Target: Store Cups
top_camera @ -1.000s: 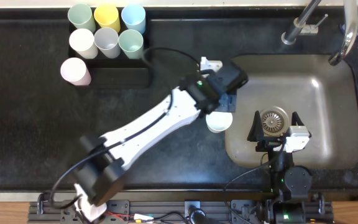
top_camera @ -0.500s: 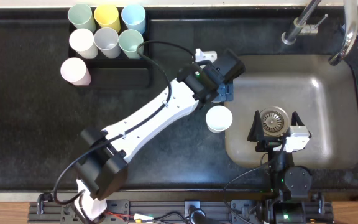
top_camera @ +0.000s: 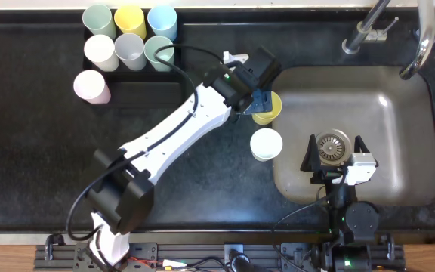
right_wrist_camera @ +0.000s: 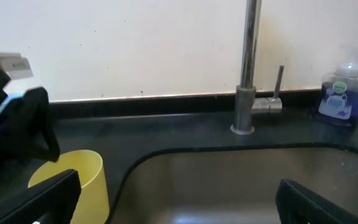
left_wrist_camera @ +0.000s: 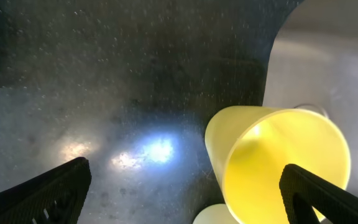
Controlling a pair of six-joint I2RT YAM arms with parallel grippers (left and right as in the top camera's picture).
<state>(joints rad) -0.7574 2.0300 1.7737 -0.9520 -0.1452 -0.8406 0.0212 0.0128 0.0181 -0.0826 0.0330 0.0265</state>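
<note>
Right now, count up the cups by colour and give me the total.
Yellow cups: 2
White cups: 2
Green cups: 2
Blue cups: 2, one very pale
Pink cup: 1
Total: 9

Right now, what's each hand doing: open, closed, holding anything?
Left hand: open, above the yellow cup, holding nothing.
Right hand: open, empty.
</note>
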